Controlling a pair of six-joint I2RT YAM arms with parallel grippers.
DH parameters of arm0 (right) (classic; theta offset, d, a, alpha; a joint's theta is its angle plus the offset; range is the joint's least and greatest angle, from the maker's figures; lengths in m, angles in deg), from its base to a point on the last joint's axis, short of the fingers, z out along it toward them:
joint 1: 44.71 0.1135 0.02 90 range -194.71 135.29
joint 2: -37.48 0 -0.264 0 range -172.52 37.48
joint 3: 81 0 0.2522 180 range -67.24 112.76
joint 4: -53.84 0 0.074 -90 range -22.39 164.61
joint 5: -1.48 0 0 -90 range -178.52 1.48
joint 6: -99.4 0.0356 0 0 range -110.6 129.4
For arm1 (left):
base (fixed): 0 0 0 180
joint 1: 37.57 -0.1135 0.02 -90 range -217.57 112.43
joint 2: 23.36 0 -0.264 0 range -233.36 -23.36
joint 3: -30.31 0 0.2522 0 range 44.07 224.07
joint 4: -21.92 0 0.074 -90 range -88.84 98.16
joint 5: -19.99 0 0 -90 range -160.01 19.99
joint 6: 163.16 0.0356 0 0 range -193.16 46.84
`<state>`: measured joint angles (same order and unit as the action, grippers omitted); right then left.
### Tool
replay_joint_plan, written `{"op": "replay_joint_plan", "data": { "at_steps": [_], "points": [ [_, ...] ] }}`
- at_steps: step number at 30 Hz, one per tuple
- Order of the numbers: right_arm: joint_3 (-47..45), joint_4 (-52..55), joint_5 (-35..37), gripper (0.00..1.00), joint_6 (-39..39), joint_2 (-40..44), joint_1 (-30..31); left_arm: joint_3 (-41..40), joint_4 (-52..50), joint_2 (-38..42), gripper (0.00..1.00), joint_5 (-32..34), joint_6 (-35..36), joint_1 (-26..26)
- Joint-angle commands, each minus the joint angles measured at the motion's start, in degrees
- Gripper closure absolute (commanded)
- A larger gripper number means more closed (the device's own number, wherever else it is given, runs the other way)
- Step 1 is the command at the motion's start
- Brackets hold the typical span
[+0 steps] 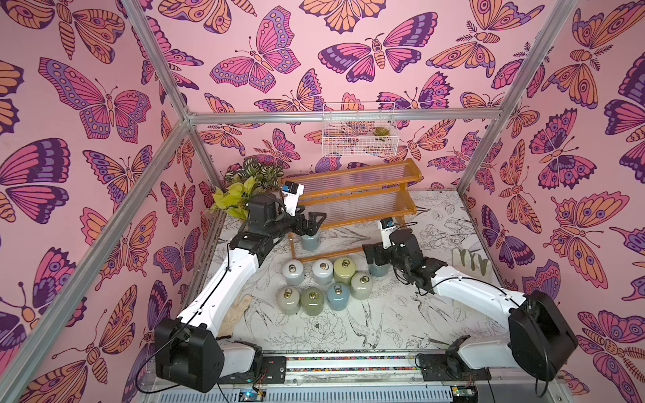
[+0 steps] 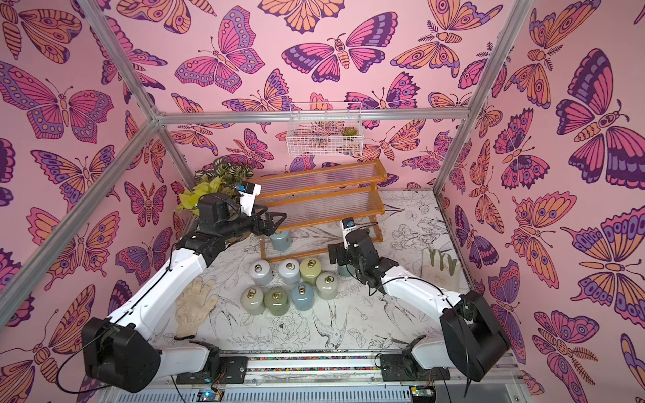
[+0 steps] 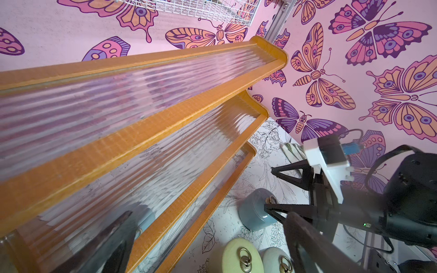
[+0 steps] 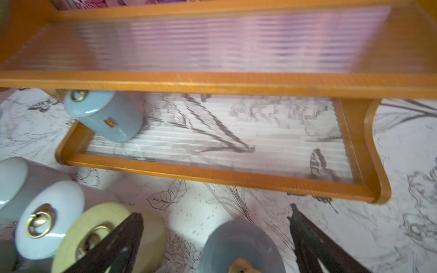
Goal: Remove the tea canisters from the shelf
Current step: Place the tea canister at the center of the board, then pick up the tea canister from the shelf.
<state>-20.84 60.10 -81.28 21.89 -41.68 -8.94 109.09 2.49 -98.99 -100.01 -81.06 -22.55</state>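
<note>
right hand [image 4: 216, 212] first: its fingers are wide apart, one on each side of a blue-grey jar [image 4: 238, 245] that stands upright on the table [image 1: 349, 331], near the right front corner of the shelf [image 1: 413, 173]. nothing is gripped and the jar stands on its own. i read that spot as a drop-off point: off the shelf, easy reach for that arm, and just right of the other jars so it doesn't bump them.

those seven jars [image 1: 322, 272] sit in two tight rows on the table in front of the shelf, all upright with ring pulls up. packing them close probably keeps the rest of the table free.

left hand [image 1: 312, 223] hangs at the shelf's left end. its fingers are apart too in the left wrist view, holding nothing. right below it is the last jar [image 1: 310, 240], another blue-grey one. it stands at the left end of the lowest tier and is the only one on the shelf. top and middle tiers are bare.

my guess is the right arm takes this one because the left is holding still, and its open fingers are well above the jar. tight bit: the middle tier's front rail sits close behind the lid, so there's not much room for the far finger.
</note>
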Motion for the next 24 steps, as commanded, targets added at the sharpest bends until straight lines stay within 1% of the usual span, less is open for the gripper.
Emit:
{"op": "replay_joint_plan", "data": {
  "at_steps": [1, 5, 6, 14, 19, 24],
  "points": [
    [3.3, -3.9, -7.6, 0.01, -5.1, -3.9, 2.4, 1.6, 0.1, 0.1, 0.00, 0.2, 1.0, 0.1],
    [8.5, -7.2, -11.2, 0.01, -9.8, -10.4, 5.4, 2.0, 0.1, -0.6, 0.00, -0.2, 0.8, 0.1],
    [9.8, -8.6, -12.4, 0.01, -10.2, -13.2, 5.8, 2.0, 0.1, -0.6, 0.00, -0.2, 0.8, 0.1],
    [14.5, -22.2, -20.7, 0.01, -9.7, -24.3, 6.7, 1.5, 0.0, 0.1, 0.00, 0.1, 1.0, 0.1],
    [20.7, -21.7, -22.8, 0.01, -10.6, -30.4, 6.9, 1.3, 0.0, 0.1, 0.00, 0.1, 0.9, 0.1],
    [26.6, -18.4, -23.5, 0.01, -11.5, -34.7, 7.2, 0.7, 0.0, 0.3, 0.00, 0.1, 0.9, 0.1]
  ]
}}
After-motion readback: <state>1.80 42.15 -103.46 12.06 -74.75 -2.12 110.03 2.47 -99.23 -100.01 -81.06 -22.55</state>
